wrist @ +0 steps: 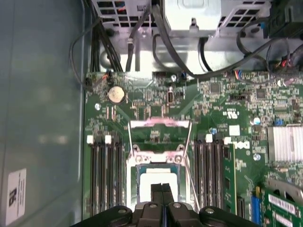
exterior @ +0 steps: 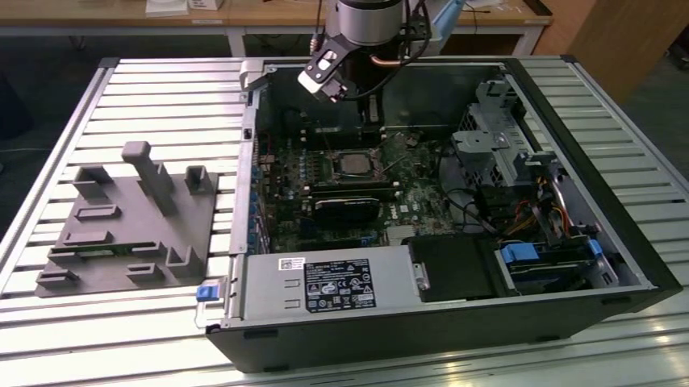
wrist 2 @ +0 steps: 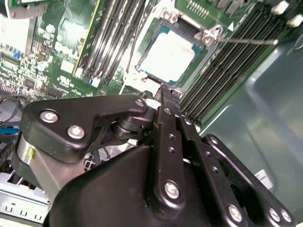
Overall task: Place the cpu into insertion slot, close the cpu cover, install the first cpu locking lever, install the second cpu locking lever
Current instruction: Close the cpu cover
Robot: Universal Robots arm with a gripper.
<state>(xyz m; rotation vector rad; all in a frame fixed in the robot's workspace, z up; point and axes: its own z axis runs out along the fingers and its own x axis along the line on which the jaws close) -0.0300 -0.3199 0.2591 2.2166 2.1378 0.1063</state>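
Gripper: the gripper (wrist: pixel 162 193) hangs over the slot in both wrist views. Its jaws are pressed together with nothing between them. The tips do not touch the chip.
Cpu: the cpu (wrist: pixel 158 179) lies flat in the slot, silver top up, straight under the fingertips.
Slot: the slot (wrist: pixel 137 184) sits on the green board (wrist: pixel 222 101), between two banks of long black memory slots (wrist: pixel 106 175).
Cover: the cover (wrist: pixel 160 123) is swung up off the chip on its hinge, and the board shows through its cut-out.
Lever: a thin wire lever (wrist 2: pixel 246 41) reaches out from a slot corner across the memory slots.
Case: the open black case (exterior: pixel 560 97) lies on a slatted metal table (exterior: pixel 161 89).
Labels: the power supply (exterior: pixel 269 286) carries a dark label (exterior: pixel 336 284) with white print and a small white sticker beside it. A white sticker (wrist: pixel 16 196) with dark print is on the case wall.
Other parts: a coin battery (wrist: pixel 117 94) lies on the board beyond the cover. A finned heatsink (wrist: pixel 284 143) lies off to one side.
Fixture: a grey fixture (exterior: pixel 129 222) stands on the table at the exterior view's left, well apart from the arm.
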